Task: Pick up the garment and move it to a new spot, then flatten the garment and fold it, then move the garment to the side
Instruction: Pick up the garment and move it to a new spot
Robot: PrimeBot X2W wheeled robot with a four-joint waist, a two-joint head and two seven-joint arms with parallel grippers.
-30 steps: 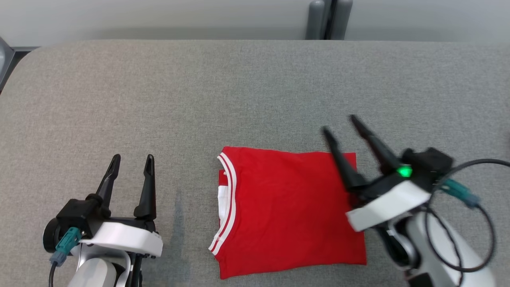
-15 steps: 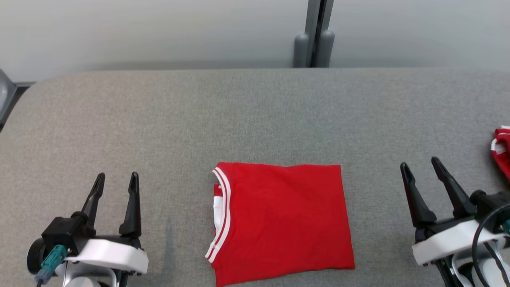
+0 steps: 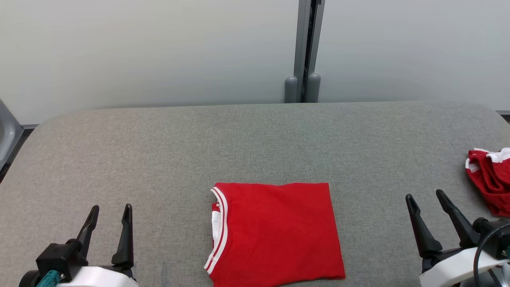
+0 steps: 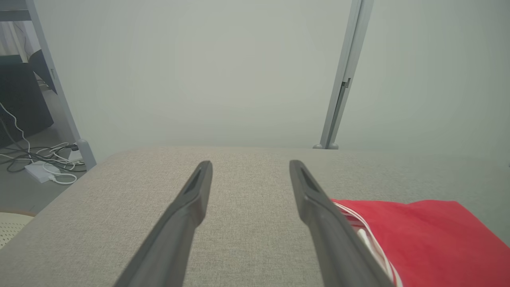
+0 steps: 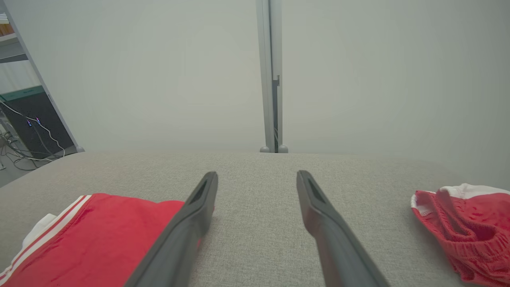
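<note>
Black tapered fingers (image 3: 125, 235), white wrists (image 3: 458, 267), teal plug (image 3: 48, 277)

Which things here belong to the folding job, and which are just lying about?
Job:
- folded red shirt
- left gripper, open
- right gripper, open

Lying about:
- crumpled red garment, far right
- wall post

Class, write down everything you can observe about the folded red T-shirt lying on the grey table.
The folded red cloth T-shirt is a neat, roughly square packet, smooth with few wrinkles. Its neckline, trimmed with two white stripes, faces the robot's left and shows white lining inside. It lies flat on the grey fabric-covered table, which alone touches it. The open left end effector and open right end effector stand apart on either side.
</note>
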